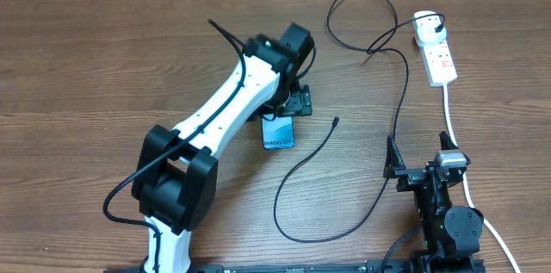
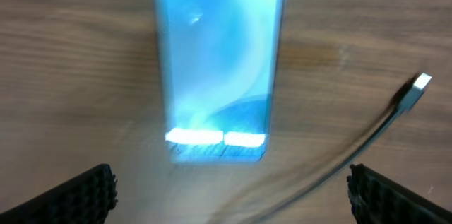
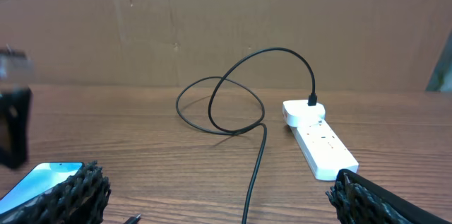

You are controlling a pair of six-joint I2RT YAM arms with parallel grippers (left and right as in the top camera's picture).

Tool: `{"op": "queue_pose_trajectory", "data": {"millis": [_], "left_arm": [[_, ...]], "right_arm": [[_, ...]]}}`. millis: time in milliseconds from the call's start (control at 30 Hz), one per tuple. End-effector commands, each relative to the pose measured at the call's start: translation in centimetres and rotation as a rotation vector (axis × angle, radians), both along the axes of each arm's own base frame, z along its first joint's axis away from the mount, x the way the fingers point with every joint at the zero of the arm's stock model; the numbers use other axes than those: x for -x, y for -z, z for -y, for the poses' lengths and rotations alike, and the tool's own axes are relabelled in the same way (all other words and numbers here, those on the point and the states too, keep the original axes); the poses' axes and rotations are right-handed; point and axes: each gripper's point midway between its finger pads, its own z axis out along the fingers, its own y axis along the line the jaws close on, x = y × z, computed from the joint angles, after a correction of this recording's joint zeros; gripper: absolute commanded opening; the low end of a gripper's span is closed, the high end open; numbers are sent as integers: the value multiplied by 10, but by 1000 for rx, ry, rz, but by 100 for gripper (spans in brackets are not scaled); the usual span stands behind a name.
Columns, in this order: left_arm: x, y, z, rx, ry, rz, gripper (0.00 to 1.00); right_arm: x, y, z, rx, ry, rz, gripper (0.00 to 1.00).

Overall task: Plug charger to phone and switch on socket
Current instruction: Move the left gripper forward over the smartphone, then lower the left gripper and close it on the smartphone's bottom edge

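Note:
The phone (image 1: 278,132) lies flat mid-table, its teal-blue screen lit. It fills the top of the left wrist view (image 2: 219,61), blurred. My left gripper (image 1: 289,106) hovers above its near end, open and empty (image 2: 229,199). The charger's black cable (image 1: 400,92) runs from its white plug head (image 1: 428,23), seated in the socket (image 1: 437,53), in loops to its connector tip (image 1: 335,120), which lies loose right of the phone (image 2: 421,83). My right gripper (image 1: 419,165) is open and empty near the front right (image 3: 226,206); the socket (image 3: 321,143) lies ahead of it.
The socket's thick white cord (image 1: 452,122) runs down the right side past my right arm to the front edge. A brown cardboard wall (image 3: 233,19) stands behind the table. The cable's lower loop (image 1: 301,221) lies between the two arms.

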Motion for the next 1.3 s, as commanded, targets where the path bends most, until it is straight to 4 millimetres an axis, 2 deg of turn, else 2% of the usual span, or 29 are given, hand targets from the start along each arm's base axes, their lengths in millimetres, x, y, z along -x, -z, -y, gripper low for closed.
{"op": "queue_pose_trajectory", "data": {"millis": [0,133,400,600,733,867,967,1267], "left_arm": [[2,24,6,52,16,-10,99],[-12,24,-7,-1,-55,51,99],[-21,33,-22,-68,-88,99,99],[-25,39,-14,-24,-87,117,99],[-31,41,-16,-50,-33,141,99],[-28,58,-19,-75,-32,115,100],[-22,67,-12,-38,-25,70,99],[-28,67,-9,-31,-19,93,100]], "right_arm": [[0,2,1,-3,4,2,100],[0,2,1,-3,4,2,100],[0,2,1,-3,4,2,100],[0,2,1,-3,4,2,100],[0,2,1,-3,4,2,100],[0,2,1,-3,4,2,100],[0,2,1,-3,4,2,100],[0,2,1,-3,4,2,100]]}}
